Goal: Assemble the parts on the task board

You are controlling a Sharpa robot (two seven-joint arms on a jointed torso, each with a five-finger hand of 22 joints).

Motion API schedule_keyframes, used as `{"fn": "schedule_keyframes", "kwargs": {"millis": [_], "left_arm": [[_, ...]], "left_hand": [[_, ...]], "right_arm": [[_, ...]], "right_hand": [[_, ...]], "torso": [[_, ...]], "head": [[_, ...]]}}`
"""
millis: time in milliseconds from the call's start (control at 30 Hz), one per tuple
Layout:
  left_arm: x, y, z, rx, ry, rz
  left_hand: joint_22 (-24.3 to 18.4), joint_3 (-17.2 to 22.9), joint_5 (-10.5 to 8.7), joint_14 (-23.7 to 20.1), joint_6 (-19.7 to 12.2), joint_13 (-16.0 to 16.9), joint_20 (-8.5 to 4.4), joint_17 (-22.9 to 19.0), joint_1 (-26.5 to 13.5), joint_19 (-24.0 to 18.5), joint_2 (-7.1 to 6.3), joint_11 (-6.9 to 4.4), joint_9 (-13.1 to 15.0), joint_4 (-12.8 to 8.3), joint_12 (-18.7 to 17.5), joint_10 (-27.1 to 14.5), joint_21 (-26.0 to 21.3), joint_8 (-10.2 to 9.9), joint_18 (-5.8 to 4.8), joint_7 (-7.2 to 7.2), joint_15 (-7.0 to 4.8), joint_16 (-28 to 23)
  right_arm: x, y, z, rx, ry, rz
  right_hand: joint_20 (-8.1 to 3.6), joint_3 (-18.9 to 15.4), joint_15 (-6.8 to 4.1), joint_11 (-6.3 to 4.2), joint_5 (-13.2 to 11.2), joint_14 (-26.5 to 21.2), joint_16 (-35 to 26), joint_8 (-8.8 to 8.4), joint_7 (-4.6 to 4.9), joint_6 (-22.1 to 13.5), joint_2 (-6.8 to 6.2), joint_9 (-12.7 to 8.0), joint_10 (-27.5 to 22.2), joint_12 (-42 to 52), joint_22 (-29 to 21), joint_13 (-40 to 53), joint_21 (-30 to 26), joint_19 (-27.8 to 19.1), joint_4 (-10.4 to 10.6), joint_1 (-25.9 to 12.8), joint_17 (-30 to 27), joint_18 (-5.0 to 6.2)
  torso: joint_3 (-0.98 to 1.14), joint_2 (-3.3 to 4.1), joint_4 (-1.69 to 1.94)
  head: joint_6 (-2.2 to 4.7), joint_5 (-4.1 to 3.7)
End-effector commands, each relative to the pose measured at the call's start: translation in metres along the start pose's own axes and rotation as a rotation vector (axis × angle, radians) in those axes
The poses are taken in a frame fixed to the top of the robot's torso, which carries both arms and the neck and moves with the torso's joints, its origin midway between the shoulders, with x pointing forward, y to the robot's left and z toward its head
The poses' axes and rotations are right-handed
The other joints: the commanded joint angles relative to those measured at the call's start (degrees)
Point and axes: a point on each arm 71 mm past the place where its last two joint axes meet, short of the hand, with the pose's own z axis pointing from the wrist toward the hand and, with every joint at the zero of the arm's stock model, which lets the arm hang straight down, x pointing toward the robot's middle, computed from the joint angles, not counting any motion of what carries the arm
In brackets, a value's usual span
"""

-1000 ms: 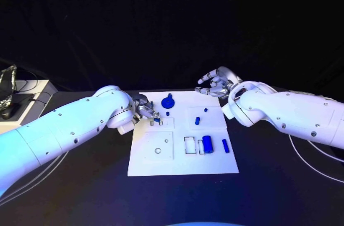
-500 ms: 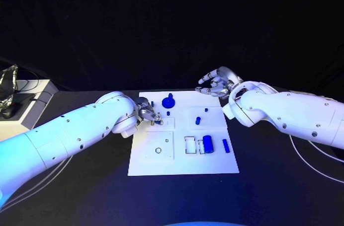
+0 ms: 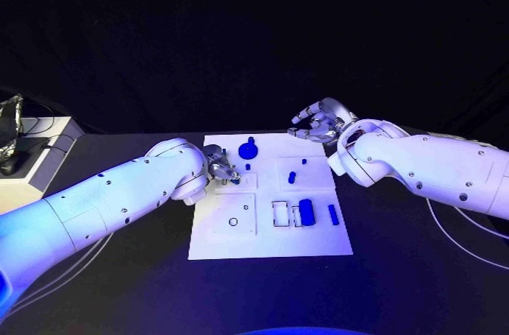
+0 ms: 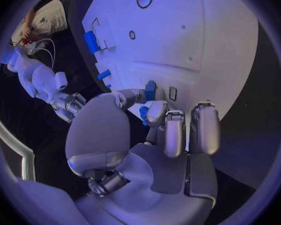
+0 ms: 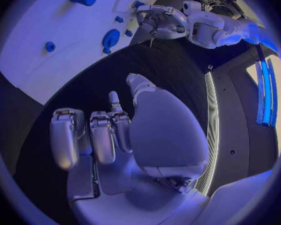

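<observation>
Task board (image 3: 271, 239), a white plate, lies flat in the middle of the black bench (image 3: 424, 276). Several small blue parts rest on it: a round knobbed piece (image 3: 248, 151) near the far edge, a thick cylinder (image 3: 307, 212) and a thin bar (image 3: 333, 215) toward the right side. The left hand (image 3: 220, 167) is over the board's far left corner, fingers pinching a small blue part (image 4: 150, 90) against the surface. The right hand (image 3: 318, 125) hovers beyond the far right corner, fingers curled loosely apart, holding nothing.
</observation>
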Motion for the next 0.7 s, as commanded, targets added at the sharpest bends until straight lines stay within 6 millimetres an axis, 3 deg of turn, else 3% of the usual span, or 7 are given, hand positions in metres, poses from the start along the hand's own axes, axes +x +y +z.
{"fn": "schedule_keyframes", "kwargs": {"millis": [33,700], "left_arm": [[0.0017,-0.0017,0.0012,0.011,-0.018,0.019],[0.0029,-0.0009,0.0021,0.000,-0.006,0.035]], "left_hand": [[0.5,8.8,0.19,5.1,2.7,-0.1,-0.02,12.1,0.1,0.3,0.48,-0.15,11.1,-9.1,0.1,0.5,0.3,0.2,-0.59,-2.43,-0.30,-0.4],[0.5,8.9,0.18,5.1,2.8,-0.1,-0.05,12.2,0.1,0.3,0.48,-0.18,11.2,-9.2,0.1,0.5,0.3,0.1,-0.59,-2.46,-0.33,-0.4]], "right_arm": [[0.0013,0.0012,-0.0004,-0.013,0.014,-0.006],[0.0010,0.0007,-0.0010,-0.010,0.017,-0.007]], "right_hand": [[-0.14,-0.1,-0.07,-0.30,0.2,5.6,-0.2,0.27,-0.17,0.2,-0.17,0.1,1.8,-0.1,9.2,11.2,-0.3,2.7,0.2,-0.5,13.8,0.53],[-0.14,-0.1,-0.07,-0.30,0.2,5.6,-0.2,0.27,-0.17,0.2,-0.17,0.1,1.8,-0.1,9.2,11.2,-0.3,2.7,0.2,-0.5,13.8,0.53]], "torso": [[0.01,0.00,-0.03],[0.00,-0.06,0.02]], "head": [[-0.10,-0.02],[-0.38,-0.14]]}}
